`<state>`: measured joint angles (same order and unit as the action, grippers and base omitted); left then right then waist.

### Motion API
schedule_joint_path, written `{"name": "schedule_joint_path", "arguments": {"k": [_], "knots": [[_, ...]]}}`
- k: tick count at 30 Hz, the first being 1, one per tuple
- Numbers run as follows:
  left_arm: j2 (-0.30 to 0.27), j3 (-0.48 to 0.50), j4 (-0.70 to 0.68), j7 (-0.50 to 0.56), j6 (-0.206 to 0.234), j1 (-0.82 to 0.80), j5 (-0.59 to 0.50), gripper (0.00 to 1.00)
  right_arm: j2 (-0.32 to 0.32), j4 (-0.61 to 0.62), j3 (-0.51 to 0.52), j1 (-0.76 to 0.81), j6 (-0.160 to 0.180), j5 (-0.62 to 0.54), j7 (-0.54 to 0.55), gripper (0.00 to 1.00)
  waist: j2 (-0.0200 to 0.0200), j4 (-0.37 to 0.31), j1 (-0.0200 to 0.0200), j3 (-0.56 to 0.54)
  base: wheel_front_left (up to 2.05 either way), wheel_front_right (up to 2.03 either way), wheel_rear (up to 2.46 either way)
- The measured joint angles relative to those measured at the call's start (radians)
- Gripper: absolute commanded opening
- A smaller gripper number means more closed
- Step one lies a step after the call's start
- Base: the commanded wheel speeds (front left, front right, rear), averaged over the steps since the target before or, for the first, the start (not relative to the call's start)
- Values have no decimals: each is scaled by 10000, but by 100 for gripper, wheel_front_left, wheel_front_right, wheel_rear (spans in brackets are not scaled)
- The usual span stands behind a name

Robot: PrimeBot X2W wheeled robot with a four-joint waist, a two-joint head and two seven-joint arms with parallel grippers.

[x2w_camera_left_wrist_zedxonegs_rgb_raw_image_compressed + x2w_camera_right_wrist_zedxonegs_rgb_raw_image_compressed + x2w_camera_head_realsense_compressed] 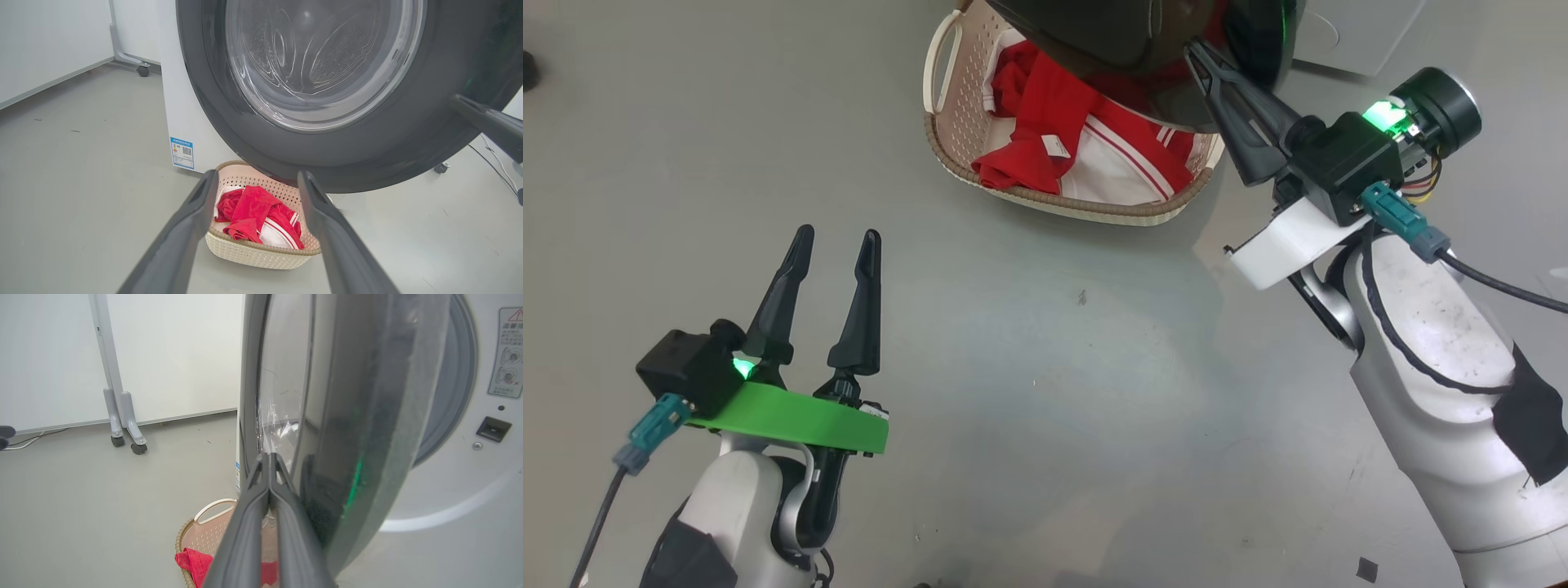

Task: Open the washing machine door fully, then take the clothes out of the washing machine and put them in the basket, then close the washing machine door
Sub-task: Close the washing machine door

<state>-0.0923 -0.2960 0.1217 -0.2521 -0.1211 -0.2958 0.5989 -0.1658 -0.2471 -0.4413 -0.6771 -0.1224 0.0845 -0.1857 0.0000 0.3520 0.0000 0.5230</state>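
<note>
The washing machine door (pixel 229 122) stands swung out from the washing machine (pixel 457 490), its black rim hanging over the basket (pixel 947 114). The clothes (pixel 1045 106), red with white parts, lie in the basket (pixel 253 255) on the floor. My right gripper (pixel 1192 49) is shut with nothing in it. In the right wrist view its closed tips (pixel 267 455) rest at the door's (pixel 347 416) outer face. My left gripper (pixel 838 237) is open and holds nothing, high above the floor and well short of the basket. The left wrist view frames the clothes (pixel 253 212) between its fingers (pixel 192 220).
Grey floor lies all around. A white panel on a wheeled stand (pixel 122 428) stands left of the machine. A blue sticker (pixel 182 153) marks the machine's side. The latch hole (pixel 492 428) shows on the machine's front. A cable (pixel 494 163) runs across the floor at the right.
</note>
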Motion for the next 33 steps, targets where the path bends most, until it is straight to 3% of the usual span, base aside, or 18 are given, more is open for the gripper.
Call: {"name": "schedule_joint_path", "arguments": {"k": [23, 33], "knots": [[8, -21, -253, -2, 0, -853, 347, 100, -589, -654, 963, -3010, -56, -50, 326, 0, 0, 84, 0, 1603, 0, 0, 0], [82, -48, -303, -2, 0, -1209, 512, 100, -775, -1243, 1394, -4345, 173, -153, 579, 0, 0, 174, 1, 2234, 0, 0, 0]]}}
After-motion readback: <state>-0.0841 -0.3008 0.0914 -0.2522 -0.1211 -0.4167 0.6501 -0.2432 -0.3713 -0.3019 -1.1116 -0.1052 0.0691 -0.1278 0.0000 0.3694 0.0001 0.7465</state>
